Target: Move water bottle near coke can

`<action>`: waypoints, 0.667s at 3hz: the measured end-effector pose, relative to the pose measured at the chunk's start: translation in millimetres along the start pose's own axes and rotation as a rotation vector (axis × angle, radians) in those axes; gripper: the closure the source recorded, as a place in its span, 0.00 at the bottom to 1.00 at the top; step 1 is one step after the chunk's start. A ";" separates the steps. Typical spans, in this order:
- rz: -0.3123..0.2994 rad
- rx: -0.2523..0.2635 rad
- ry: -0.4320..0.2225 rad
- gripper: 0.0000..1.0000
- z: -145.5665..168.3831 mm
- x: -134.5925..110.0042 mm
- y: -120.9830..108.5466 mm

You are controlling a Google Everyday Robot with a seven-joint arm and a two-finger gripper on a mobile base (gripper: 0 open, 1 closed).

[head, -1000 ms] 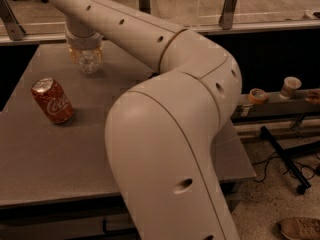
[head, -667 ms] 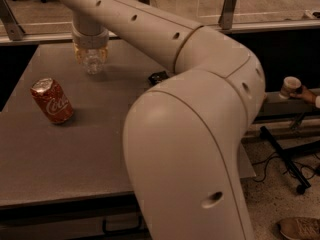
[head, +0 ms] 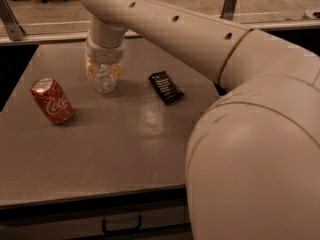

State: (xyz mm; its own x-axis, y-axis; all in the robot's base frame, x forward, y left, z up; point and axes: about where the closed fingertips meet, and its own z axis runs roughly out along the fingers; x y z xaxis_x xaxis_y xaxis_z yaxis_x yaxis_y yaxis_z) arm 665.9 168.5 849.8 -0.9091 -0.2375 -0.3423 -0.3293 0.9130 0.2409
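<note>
Inboard, claw (head: 103, 74) grips water bottle (head: 105, 83), open tabletop (head: 125, 144) toward coke can (head: 52, 102).

Your gripper (head: 103, 73) clasps the water bottle (head: 105, 82) at the tabletop's (head: 125, 149) far side, between coke can (head: 52, 102) and black packet (head: 166, 87).

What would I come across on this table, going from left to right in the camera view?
The coke can → the water bottle, with the robot's tool gripping it from above → the black snack packet → the robot's bulky cream arm, which fills the right side.
</note>
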 end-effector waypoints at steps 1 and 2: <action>0.069 -0.011 0.047 0.83 -3.0 27.0 5.5; 0.094 -0.050 0.086 0.60 -11.0 41.3 21.9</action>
State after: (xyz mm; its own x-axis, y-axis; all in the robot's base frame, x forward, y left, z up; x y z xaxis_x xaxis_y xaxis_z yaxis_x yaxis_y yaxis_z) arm 618.3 175.0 850.9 -0.9543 -0.1817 -0.2372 -0.2522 0.9155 0.3134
